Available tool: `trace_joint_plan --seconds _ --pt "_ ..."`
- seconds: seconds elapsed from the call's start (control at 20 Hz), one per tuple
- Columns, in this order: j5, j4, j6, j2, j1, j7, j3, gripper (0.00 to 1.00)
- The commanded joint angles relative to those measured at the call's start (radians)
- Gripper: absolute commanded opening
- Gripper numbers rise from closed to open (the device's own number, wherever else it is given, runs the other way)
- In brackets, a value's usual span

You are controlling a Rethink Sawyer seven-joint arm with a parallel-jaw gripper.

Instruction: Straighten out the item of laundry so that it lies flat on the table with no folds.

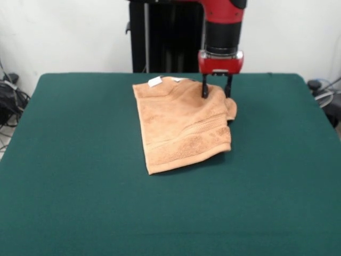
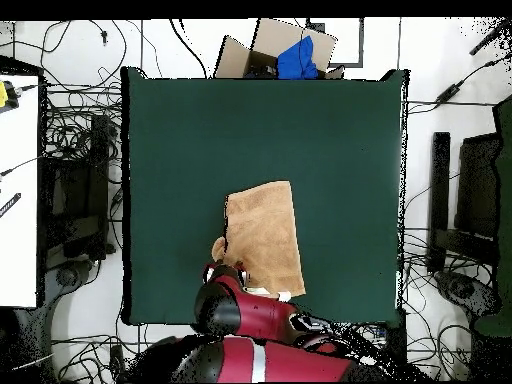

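The item of laundry [image 1: 181,124] is an orange-tan towel lying folded over on the green table [image 1: 80,176], toward the far middle. A woven band runs across its near end and a white tag [image 1: 155,81] shows at its far edge. A small flap sticks out at its right side. My gripper [image 1: 216,90] hangs over the towel's far right corner, open, with one finger on the cloth and the other at the flap's edge. In the overhead view the towel [image 2: 264,233] lies near the table's bottom edge and the arm [image 2: 240,310] covers the gripper.
A cardboard box [image 2: 275,50] with blue cloth in it sits just beyond the table's top edge in the overhead view. Cables and dark equipment [image 2: 75,200] lie on the floor around the table sides.
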Motion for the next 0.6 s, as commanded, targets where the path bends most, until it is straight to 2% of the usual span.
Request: trace_joint_plan --seconds 0.05,0.6 --pt "0.002 -0.108 0.030 -0.003 -0.034 0.170 0.012 1.00" --pt "0.003 -0.094 0.030 -0.020 -0.048 0.178 0.019 1.00"
